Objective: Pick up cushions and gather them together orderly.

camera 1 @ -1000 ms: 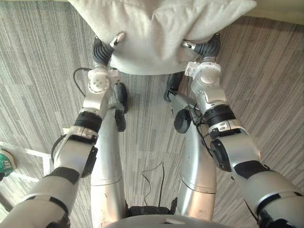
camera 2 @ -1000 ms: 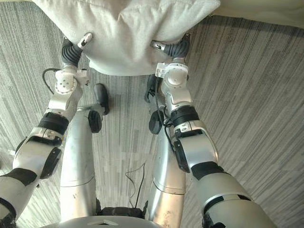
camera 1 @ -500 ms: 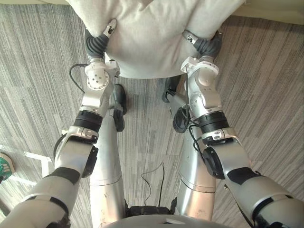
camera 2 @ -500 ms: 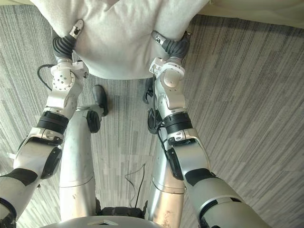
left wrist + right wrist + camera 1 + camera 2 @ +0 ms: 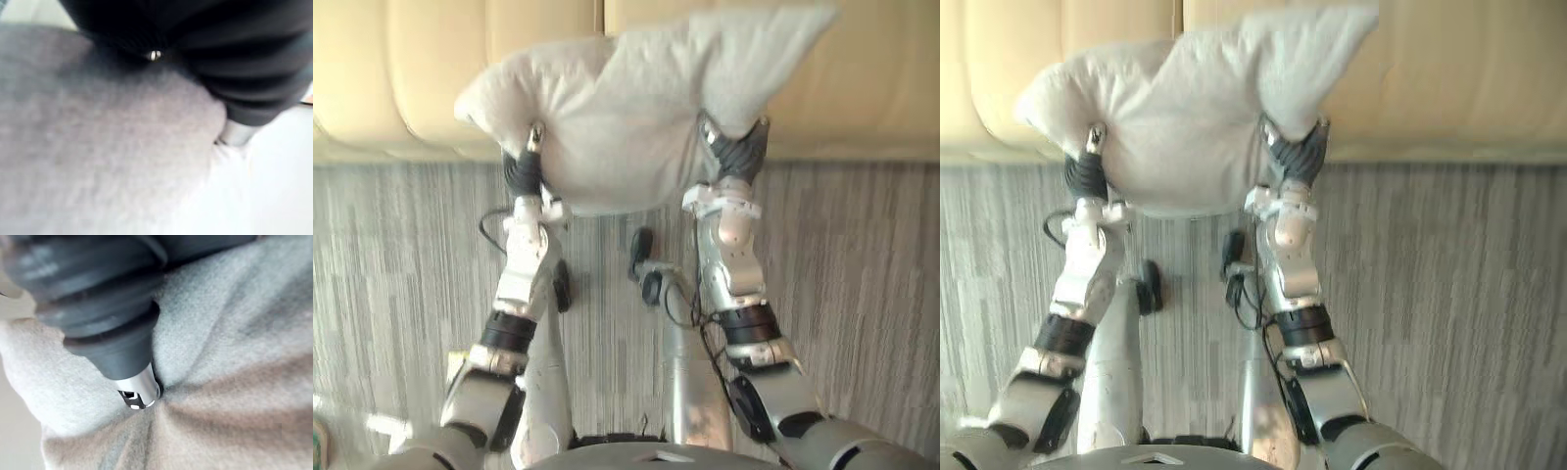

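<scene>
A light grey cushion [image 5: 617, 127] hangs in the air in front of a cream sofa [image 5: 411, 78], carried between both hands. My left hand [image 5: 522, 171] grips its lower left edge, thumb on top and fingers beneath. At the lower right edge my right hand [image 5: 734, 157] holds it the same way. In the right wrist view the thumb [image 5: 139, 389] digs into the fabric [image 5: 234, 357] and makes creases. The left wrist view has the dark cover [image 5: 195, 44] pressed against the cushion [image 5: 98, 161]. The fingers under the cushion are hidden.
The sofa's seat front runs across the top of both eye views, just behind the cushion. Grey striped carpet [image 5: 401, 255] covers the floor below it on both sides.
Both hands have closed on the cushion and lifted it up and forward. The camera has tilted up, bringing the sofa into view.
</scene>
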Available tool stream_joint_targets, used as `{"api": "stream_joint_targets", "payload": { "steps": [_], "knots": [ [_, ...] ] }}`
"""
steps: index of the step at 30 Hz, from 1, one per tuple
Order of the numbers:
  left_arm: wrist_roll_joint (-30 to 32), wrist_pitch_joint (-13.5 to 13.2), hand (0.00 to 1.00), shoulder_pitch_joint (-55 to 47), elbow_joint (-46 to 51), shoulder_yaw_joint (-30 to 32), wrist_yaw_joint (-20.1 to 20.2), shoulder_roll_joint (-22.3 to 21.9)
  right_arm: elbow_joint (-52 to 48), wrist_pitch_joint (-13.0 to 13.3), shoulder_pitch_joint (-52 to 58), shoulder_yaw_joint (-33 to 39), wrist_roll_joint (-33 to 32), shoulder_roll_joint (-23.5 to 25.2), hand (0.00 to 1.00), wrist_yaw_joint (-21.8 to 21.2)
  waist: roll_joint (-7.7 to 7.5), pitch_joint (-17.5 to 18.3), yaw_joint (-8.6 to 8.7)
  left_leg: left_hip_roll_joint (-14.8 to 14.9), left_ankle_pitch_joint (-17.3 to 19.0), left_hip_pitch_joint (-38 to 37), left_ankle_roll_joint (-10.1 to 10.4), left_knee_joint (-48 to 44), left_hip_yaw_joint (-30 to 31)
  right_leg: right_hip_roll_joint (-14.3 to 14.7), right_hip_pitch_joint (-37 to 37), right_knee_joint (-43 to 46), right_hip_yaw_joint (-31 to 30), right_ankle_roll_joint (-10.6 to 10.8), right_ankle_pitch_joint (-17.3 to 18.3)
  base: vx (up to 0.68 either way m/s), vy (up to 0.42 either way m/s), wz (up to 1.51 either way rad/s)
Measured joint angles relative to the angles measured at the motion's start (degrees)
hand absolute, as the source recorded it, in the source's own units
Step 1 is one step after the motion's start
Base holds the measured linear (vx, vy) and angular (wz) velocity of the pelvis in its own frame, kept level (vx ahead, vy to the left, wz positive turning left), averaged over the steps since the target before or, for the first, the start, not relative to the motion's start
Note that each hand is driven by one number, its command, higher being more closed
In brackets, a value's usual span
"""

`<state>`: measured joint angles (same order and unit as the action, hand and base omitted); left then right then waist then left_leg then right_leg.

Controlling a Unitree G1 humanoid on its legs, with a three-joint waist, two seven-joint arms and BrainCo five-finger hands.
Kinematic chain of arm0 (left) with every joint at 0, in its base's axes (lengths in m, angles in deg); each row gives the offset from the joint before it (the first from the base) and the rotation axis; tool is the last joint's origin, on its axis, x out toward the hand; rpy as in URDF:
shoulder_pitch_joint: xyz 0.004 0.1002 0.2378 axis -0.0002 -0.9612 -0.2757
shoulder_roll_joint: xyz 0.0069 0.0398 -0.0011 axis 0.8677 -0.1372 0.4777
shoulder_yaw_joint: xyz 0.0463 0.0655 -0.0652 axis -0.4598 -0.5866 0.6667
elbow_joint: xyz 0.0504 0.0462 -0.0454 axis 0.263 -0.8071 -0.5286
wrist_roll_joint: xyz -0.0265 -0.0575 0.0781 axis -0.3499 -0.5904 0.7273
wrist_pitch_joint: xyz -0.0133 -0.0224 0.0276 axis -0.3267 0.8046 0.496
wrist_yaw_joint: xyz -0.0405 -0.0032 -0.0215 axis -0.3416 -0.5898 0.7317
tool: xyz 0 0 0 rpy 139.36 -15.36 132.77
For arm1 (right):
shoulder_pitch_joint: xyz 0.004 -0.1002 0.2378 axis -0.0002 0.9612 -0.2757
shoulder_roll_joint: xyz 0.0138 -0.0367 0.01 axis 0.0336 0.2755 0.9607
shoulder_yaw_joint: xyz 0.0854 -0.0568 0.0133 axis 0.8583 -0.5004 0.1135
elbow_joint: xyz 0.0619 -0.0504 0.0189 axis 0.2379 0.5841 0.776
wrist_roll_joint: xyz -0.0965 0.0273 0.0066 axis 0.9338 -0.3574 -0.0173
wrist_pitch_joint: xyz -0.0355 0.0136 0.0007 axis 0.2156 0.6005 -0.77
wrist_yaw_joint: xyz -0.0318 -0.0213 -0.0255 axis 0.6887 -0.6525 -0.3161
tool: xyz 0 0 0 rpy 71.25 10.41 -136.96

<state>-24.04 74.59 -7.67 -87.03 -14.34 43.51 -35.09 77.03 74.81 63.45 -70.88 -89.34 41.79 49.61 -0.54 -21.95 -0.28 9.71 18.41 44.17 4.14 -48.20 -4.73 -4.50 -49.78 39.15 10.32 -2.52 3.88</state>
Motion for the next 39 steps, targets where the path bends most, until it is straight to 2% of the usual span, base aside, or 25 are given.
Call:
{"api": "stream_joint_targets", "payload": {
  "steps": [4, 8, 11, 12, 16, 19, 21, 22, 23, 24, 25, 26, 27, 28, 29, 30, 31, 32, 33, 34, 35, 36, 37, 38, 39],
  "knots": [
    [-0.06, -0.78, 1.00, -9.04, 4.33, -1.26, 1.55, -0.16, -3.39, 0.64, 9.15, -3.51, 2.08, 0.03, 1.00, -1.27, -0.01, 3.33, -0.25, 0.02, 0.05, -10.85, -0.06, 6.03, -1.72, 0.86, 10.23, -5.81, -0.42, 0.51, -0.19, 0.16, 0.047, -0.11],
    [-0.17, -1.47, 1.00, -18.62, 10.21, -2.13, 2.09, -0.12, -8.22, 0.62, 18.94, -6.91, 4.64, 0.05, 1.00, -3.31, -0.15, 8.64, -0.76, -0.05, -0.28, -20.24, -0.03, 12.63, -4.07, 1.94, 18.60, -12.09, -1.55, 1.31, -0.94, 0.16, 0.057, -0.19],
    [-0.11, -2.23, 1.00, -23.97, 12.38, -3.47, 2.26, 0.37, -10.40, 0.68, 24.91, -8.13, 6.59, -0.02, 1.00, -4.75, -0.22, 13.46, -0.98, -0.84, -2.12, -27.48, 0.03, 20.55, -6.27, 2.59, 24.09, -18.03, -3.15, 1.61, -2.39, 0.20, 0.038, -0.22],
    [-0.10, -2.34, 1.00, -24.86, 12.38, -4.27, 2.26, 0.76, -10.14, 0.68, 25.72, -8.07, 6.60, -0.16, 1.00, -4.85, -0.19, 14.74, -0.54, -1.43, -3.05, -29.32, 0.17, 23.39, -6.45, 2.61, 25.44, -19.95, -3.42, 1.73, -2.83, 0.18, 0.020, -0.12],
    [0.01, -2.30, 1.00, -26.25, 11.47, -5.22, 3.00, 1.53, -7.62, 0.73, 26.57, -7.95, 6.58, -1.77, 1.00, -5.59, -0.09, 15.06, 1.25, -2.29, -4.77, -35.11, 0.35, 28.85, -6.66, 2.97, 30.23, -23.37, -3.54, 1.59, -3.99, 0.14, 0.024, -0.03],
    [0.00, -1.66, 1.00, -26.35, 7.71, -5.83, 4.30, 2.35, -3.87, 0.71, 27.39, -7.30, 6.53, -2.60, 1.00, -6.69, 0.03, 15.18, 1.47, -1.81, -4.70, -36.31, 0.48, 26.05, -6.06, 3.62, 33.01, -23.69, -3.86, 1.65, -3.00, 0.08, 0.019, 0.01],
    [-0.02, -0.89, 1.00, -27.41, 6.85, -5.84, 4.58, 2.77, -2.54, 0.62, 28.41, -7.34, 6.54, -2.65, 1.00, -7.40, 0.16, 15.03, 1.24, -0.83, -4.62, -34.67, 0.63, 18.18, -5.38, 3.87, 34.83, -23.03, -4.19, 1.20, -1.44, 0.02, -0.008, -0.08],
    [-0.03, -0.82, 1.00, -29.13, 6.87, -6.34, 4.85, 2.69, -2.50, 0.52, 29.78, -7.37, 6.50, -2.80, 1.00, -7.87, 1.15, 14.75, 0.72, 0.95, -4.98, -32.67, 0.72, 8.78, -4.36, 4.95, 36.64, -21.79, -4.73, 1.12, 0.45, 0.01, 0.000, -0.35],
    [-0.03, -0.66, 1.00, -30.53, 6.86, -6.55, 5.53, 2.68, -2.52, 0.51, 31.16, -7.33, 6.36, -2.82, 1.00, -8.18, 2.36, 14.83, 0.58, 2.85, -7.66, -30.28, -0.17, 0.93, -3.96, 6.17, 38.28, -21.62, -5.16, 0.81, 1.44, 0.01, 0.010, -0.35],
    [-0.05, -0.51, 1.00, -30.88, 6.86, -6.55, 5.71, 2.69, -2.53, 0.48, 31.56, -7.34, 6.26, -2.78, 1.00, -8.27, 2.51, 14.99, 0.70, 3.01, -9.14, -29.61, -0.16, -0.42, -3.77, 6.40, 38.89, -22.77, -5.41, 0.77, 1.49, 0.02, -0.024, -0.22],
    [-0.06, -0.13, 1.00, -31.43, 6.74, -6.58, 6.00, 2.32, -2.55, 0.46, 32.13, -7.23, 6.15, -2.76, 1.00, -8.43, 3.42, 15.60, 0.86, 3.87, -12.65, -27.78, -1.57, -0.90, -3.08, 8.12, 41.20, -26.42, -6.18, 0.50, 1.48, 0.11, -0.073, -0.19],
    [-0.04, -0.16, 1.00, -31.48, 7.25, -6.51, 6.68, 2.46, -3.23, 0.55, 31.88, -6.46, 5.81, -2.39, 1.00, -8.65, 4.14, 15.22, 0.27, 5.43, -14.37, -24.37, -1.08, -3.81, -4.16, 8.89, 38.36, -19.08, -5.96, -1.76, 5.46, 0.18, -0.134, 0.09],
    [0.11, -0.41, 1.00, -31.04, 7.98, -6.44, 8.35, 3.77, -4.25, 0.60, 31.28, -5.67, 5.41, -1.92, 1.00, -8.65, 1.33, 14.03, 0.63, 2.28, -6.91, -21.76, 0.72, -4.05, -5.22, 7.13, 40.65, -17.82, -8.88, -0.93, 8.27, 0.22, -0.156, 0.14],
    [0.01, -0.08, 1.00, -31.02, 7.24, -6.49, 8.45, 2.42, -3.72, 0.51, 30.14, -5.30, 5.36, -2.78, 1.00, -8.67, 2.70, 13.27, 0.87, 2.14, -5.59, -21.15, 1.33, -0.63, -3.54, 8.36, 40.64, -17.45, -9.03, -1.48, 8.61, 0.11, -0.034, 0.14],
    [0.06, 1.07, 1.00, -32.14, 7.09, -6.36, 8.43, 1.22, -2.09, 0.30, 28.22, -5.16, 5.34, -3.28, 1.00, -8.65, 3.37, 13.54, -0.07, -1.47, -5.65, -21.43, 2.91, 13.82, -2.26, 8.73, 39.80, -18.94, -10.31, -2.31, 7.81, 0.05, 0.051, -0.29],
    [0.09, 1.09, 1.00, -32.75, 7.16, -6.33, 8.42, 0.96, -1.93, 0.17, 27.40, -5.16, 5.36, -3.30, 1.00, -8.66, 4.35, 13.98, -0.96, -2.48, -6.23, -22.05, 3.42, 20.54, -2.14, 8.78, 39.23, -19.66, -10.39, -2.34, 7.79, 0.04, 0.135, -0.91],
    [0.03, 1.07, 1.00, -33.82, 7.34, -5.58, 8.42, 0.87, -1.88, -0.41, 26.41, -5.84, 5.37, -2.96, 1.00, -9.23, 3.84, 13.80, -2.65, -2.81, -8.84, -22.17, 1.18, 23.99, -3.23, 8.79, 38.37, -20.13, -12.02, -1.87, 8.06, 0.11, 0.120, -1.01],
    [0.07, 1.08, 1.00, -34.27, 7.70, -4.89, 8.44, 0.92, -1.89, -0.60, 26.54, -6.16, 5.47, -2.56, 1.00, -9.43, 3.07, 14.18, -2.89, -3.28, -10.20, -22.37, -0.95, 25.75, -4.52, 8.47, 37.52, -19.46, -13.67, -1.14, 8.48, 0.15, 0.123, -0.91],
    [0.08, 1.08, 1.00, -34.54, 8.05, -4.66, 8.45, 0.92, -1.88, -0.68, 26.54, -6.45, 5.49, -2.45, 1.00, -9.43, 2.59, 14.45, -2.81, -3.60, -10.69, -22.52, -1.72, 26.31, -5.30, 8.08, 36.81, -18.70, -14.44, -0.60, 8.81, 0.26, 0.163, -0.57],
    [0.07, 1.06, 1.00, -34.96, 8.76, -4.54, 8.45, 0.63, -1.86, -0.68, 26.54, -6.68, 5.53, -2.47, 1.00, -9.43, 1.69, 15.09, -2.42, -4.81, -12.01, -23.39, -3.76, 27.16, -7.36, 6.77, 35.21, -16.63, -15.85, 1.27, 9.98, 0.24, 0.151, -0.48],
    [0.06, 1.06, 1.00, -35.12, 8.87, -4.54, 8.45, 0.43, -1.70, -0.68, 26.54, -6.68, 5.53, -2.50, 1.00, -9.43, 1.46, 15.24, -2.24, -5.56, -12.66, -24.05, -4.90, 27.54, -8.46, 5.93, 34.89, -15.68, -16.68, 2.31, 11.02, 0.33, 0.215, -0.53],
    [0.04, 1.10, 1.00, -35.52, 8.92, -4.51, 8.45, 0.38, -0.91, -0.67, 26.49, -6.83, 5.72, -2.44, 1.00, -9.44, 0.94, 15.45, -1.50, -6.98, -11.99, -25.76, -6.16, 28.29, -9.94, 4.19, 35.21, -13.23, -17.03, 5.12, 11.83, 0.25, 0.150, -0.33],
    [0.04, 1.12, 1.00, -35.56, 9.01, -4.43, 8.45, 0.55, -0.39, -0.67, 26.26, -6.93, 5.92, -2.35, 1.00, -9.44, 0.68, 15.50, -1.21, -7.53, -11.81, -26.51, -6.63, 28.34, -10.84, 3.42, 34.58, -10.48, -17.17, 6.59, 12.41, 0.33, 0.149, -0.30],
    [0.03, 1.16, 1.00, -35.20, 9.03, -4.28, 8.43, 0.71, 1.00, -0.71, 25.42, -6.97, 6.33, -2.20, 1.00, -9.44, 0.40, 15.48, -1.09, -8.43, -10.34, -28.42, -7.78, 27.96, -12.29, 2.05, 31.90, -1.89, -17.10, 10.95, 12.56, 0.26, 0.078, -0.20],
    [0.14, 1.16, 1.00, -35.09, 9.07, -4.19, 8.36, 0.89, 2.12, -0.70, 24.80, -7.04, 6.42, -2.10, 1.00, -9.44, 0.35, 15.44, -0.95, -8.95, -9.73, -29.78, -8.05, 28.27, -12.39, 1.35, 30.70, 2.10, -16.25, 11.97, 11.43, 0.39, 0.100, -0.15]
  ]
}}
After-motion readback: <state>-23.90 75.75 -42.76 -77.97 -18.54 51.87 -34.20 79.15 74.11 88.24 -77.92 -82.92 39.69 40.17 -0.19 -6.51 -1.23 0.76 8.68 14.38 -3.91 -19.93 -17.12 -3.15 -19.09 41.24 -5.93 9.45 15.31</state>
